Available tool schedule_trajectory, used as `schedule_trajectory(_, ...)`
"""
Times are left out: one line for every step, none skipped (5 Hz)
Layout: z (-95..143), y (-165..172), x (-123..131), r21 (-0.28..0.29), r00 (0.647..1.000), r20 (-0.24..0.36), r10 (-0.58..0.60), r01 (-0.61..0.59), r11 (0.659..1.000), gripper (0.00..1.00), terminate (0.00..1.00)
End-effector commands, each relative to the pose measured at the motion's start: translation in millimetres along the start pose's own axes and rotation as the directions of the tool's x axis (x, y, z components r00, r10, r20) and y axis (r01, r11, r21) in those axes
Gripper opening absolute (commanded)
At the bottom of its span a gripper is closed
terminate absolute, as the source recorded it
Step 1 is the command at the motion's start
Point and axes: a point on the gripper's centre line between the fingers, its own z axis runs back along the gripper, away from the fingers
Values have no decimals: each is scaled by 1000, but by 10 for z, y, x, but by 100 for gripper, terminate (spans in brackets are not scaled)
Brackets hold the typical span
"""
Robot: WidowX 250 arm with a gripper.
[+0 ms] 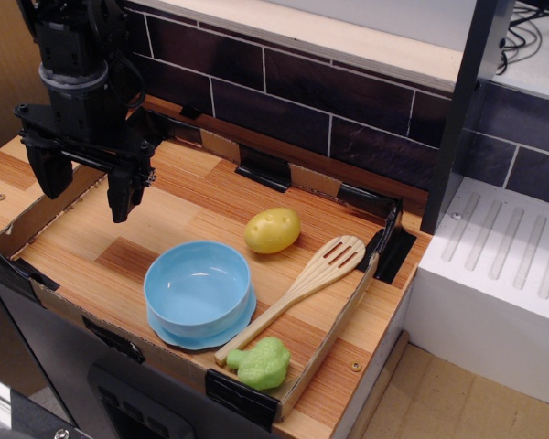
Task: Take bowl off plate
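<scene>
Gripper (pixel 80 189) hangs wide open and empty, well off to the bowl's far left. Nothing's begun, I'd say: the bowl (pixel 198 286) sits on the plate (pixel 185 337) (only its rim shows).

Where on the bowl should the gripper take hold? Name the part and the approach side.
Probably the bowl's rim, on its far-left edge, coming from above. It sits upright and open on the plate, and the open gripper is up-left, away from the wooden spoon.

You get warm, even overhead light, soft shadows under the bowl (pixel 198 288), mild blur, faint sheen on wood.
</scene>
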Motion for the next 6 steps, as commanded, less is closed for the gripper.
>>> schedule_trajectory(0,0,0,0,1000,0,0,0,1000,100,0)
schedule_trajectory(118,-188,-67,-41,996,45,-77,79,996,100,0)
schedule_trajectory(203,-454,-145,-88,987,109,-117,127,988,100,0)
schedule_trajectory(226,-623,-205,-106,984,120,-131,144,984,100,0)
schedule_trajectory(54,-720,-255,-63,980,130,-150,160,985,100,0)
schedule_trajectory(-54,-687,-236,-32,980,122,-156,161,986,100,0)
